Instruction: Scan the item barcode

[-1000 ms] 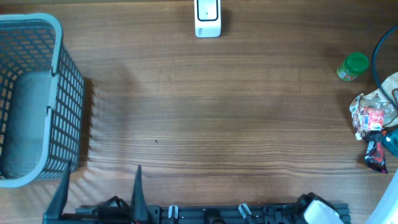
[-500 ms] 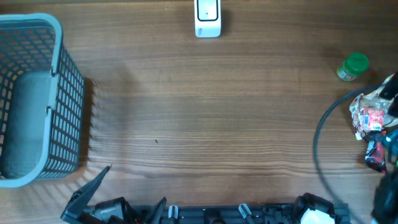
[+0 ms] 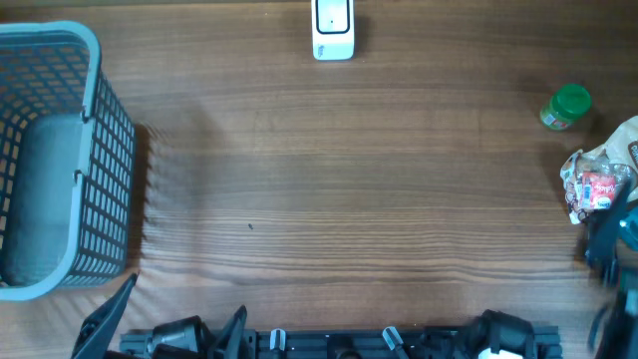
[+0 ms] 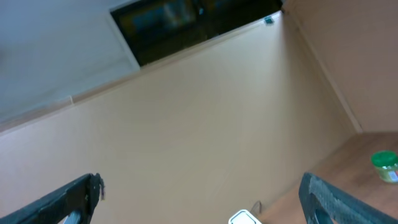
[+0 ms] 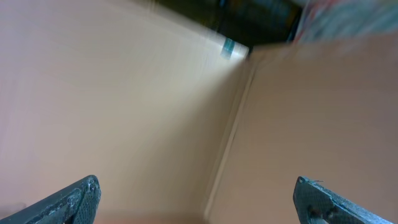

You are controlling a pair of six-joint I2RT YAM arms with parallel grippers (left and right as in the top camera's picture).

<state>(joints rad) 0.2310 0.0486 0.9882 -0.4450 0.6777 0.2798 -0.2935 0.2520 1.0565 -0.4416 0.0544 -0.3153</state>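
Note:
A white barcode scanner (image 3: 333, 30) stands at the table's far edge; its top also shows in the left wrist view (image 4: 245, 218). At the far right are the items: a small green-lidded jar (image 3: 566, 107) (image 4: 385, 167) and a crinkly snack bag (image 3: 598, 184). No barcode is readable. My left gripper (image 3: 169, 334) (image 4: 199, 208) sits at the near left edge, open and empty, tilted up toward the back wall. My right gripper (image 5: 199, 205) is open and empty, facing a wall corner. The right arm (image 3: 610, 254) is a dark blur just below the snack bag.
A grey-blue mesh basket (image 3: 95, 150) fills the left side of the wooden table. The arms' black base rail (image 3: 339, 341) runs along the near edge.
The left gripper's fingers have swung lower and wider at the near edge. The right arm has moved at the right edge: its cable loop is gone and a dark blur now covers the dark packet.

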